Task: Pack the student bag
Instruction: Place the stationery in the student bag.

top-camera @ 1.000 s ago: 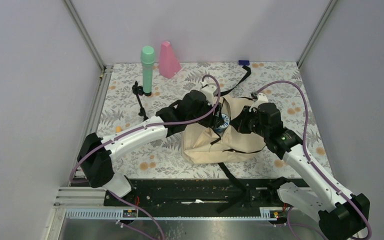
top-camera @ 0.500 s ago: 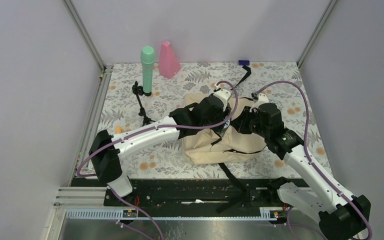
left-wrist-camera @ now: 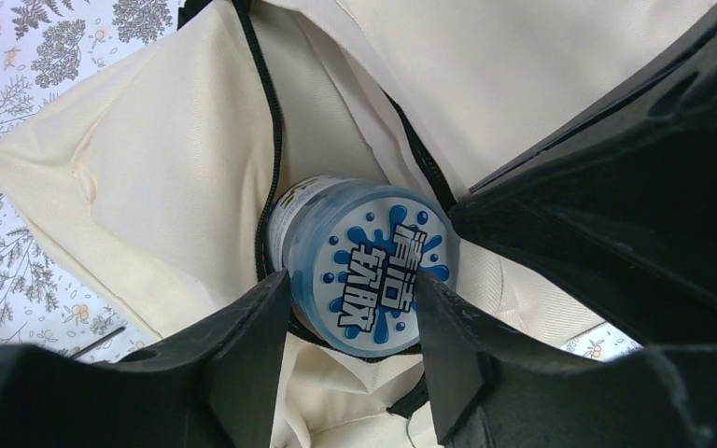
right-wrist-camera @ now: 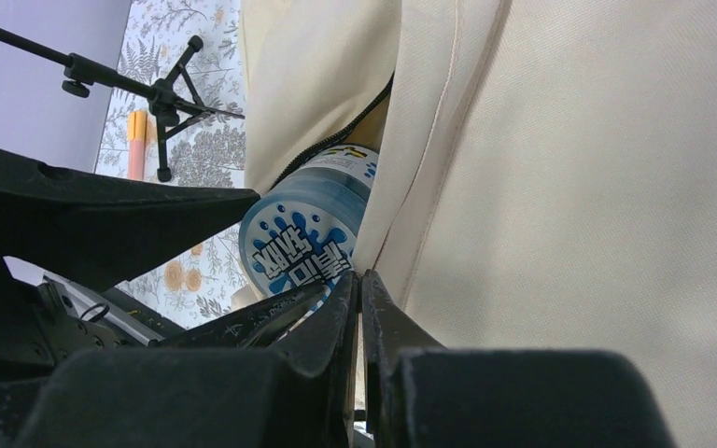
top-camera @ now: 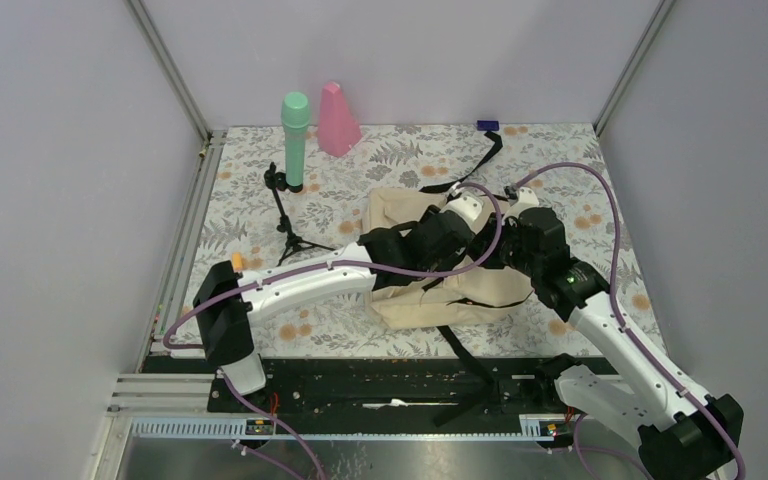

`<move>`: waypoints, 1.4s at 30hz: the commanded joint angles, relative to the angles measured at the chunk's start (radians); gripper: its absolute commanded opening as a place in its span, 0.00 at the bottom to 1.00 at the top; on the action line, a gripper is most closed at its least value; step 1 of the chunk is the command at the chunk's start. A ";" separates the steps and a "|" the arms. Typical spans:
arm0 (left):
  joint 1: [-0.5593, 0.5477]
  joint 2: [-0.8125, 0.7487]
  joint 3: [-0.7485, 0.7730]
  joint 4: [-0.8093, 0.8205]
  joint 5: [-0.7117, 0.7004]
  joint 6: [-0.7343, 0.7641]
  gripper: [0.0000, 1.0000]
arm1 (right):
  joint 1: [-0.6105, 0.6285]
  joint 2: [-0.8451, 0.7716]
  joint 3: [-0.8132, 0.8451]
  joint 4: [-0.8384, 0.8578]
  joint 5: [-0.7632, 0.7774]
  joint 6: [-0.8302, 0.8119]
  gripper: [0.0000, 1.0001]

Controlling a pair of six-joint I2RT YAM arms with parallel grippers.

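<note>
Fabric of the student bag (right-wrist-camera: 569,187) sits pinched in my closed right pincer (right-wrist-camera: 361,297) so its zipper (left-wrist-camera: 269,121) gapes; my left pincer (left-wrist-camera: 355,303) presses against the blue-lidded jar (left-wrist-camera: 373,266) to feed it inside. That bag lies on the desk (top-camera: 360,160), nearer its right edge.

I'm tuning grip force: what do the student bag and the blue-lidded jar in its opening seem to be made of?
The student bag looks like matte cream fabric, given its soft creases and folds, with black zipper trim. The jar is probably rigid plastic, given its faint sheen and printed blue lid; glass can't be excluded.
</note>
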 commanded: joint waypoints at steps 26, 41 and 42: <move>0.147 -0.303 -0.245 0.232 0.296 -0.216 0.80 | 0.001 -0.079 0.066 0.143 -0.027 0.020 0.00; 0.306 -0.271 -0.305 0.291 0.538 -0.285 0.43 | 0.001 -0.078 0.061 0.132 -0.022 0.016 0.00; 0.306 -0.269 -0.308 0.292 0.544 -0.294 0.42 | 0.002 -0.078 0.061 0.132 -0.023 0.016 0.00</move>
